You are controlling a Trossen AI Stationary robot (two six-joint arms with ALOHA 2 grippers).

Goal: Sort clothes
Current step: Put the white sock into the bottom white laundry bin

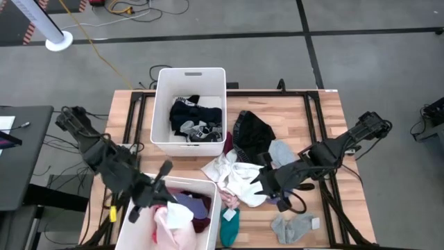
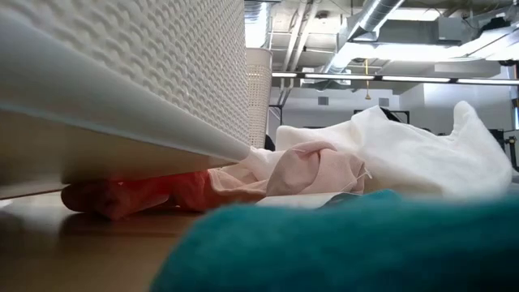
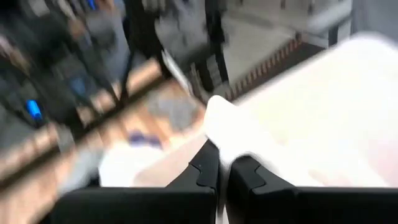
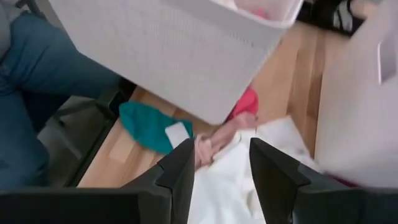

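The left gripper (image 1: pixel 161 182) is over the near bin (image 1: pixel 215 208), and its fingers (image 3: pixel 208 168) are pinched tight on a white cloth (image 3: pixel 233 134). The right gripper (image 4: pixel 219 163) hangs with its fingers spread apart high above the white top (image 1: pixel 239 177) on the table (image 1: pixel 319 125), holding nothing. More clothes lie around it: a teal sock (image 1: pixel 229 223), a grey sock (image 1: pixel 295 224) and a black piece (image 1: pixel 251 132), and dark clothes (image 1: pixel 193 114) fill the far bin (image 1: pixel 191 74).

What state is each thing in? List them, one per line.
Left gripper: shut on a white fabric piece, over the near bin.
Right gripper: open, over the white cloth.
Far white plastic bin: holds dark clothes.
Near white plastic bin: holds pink and maroon clothes.
Teal sock: lying flat on the table.
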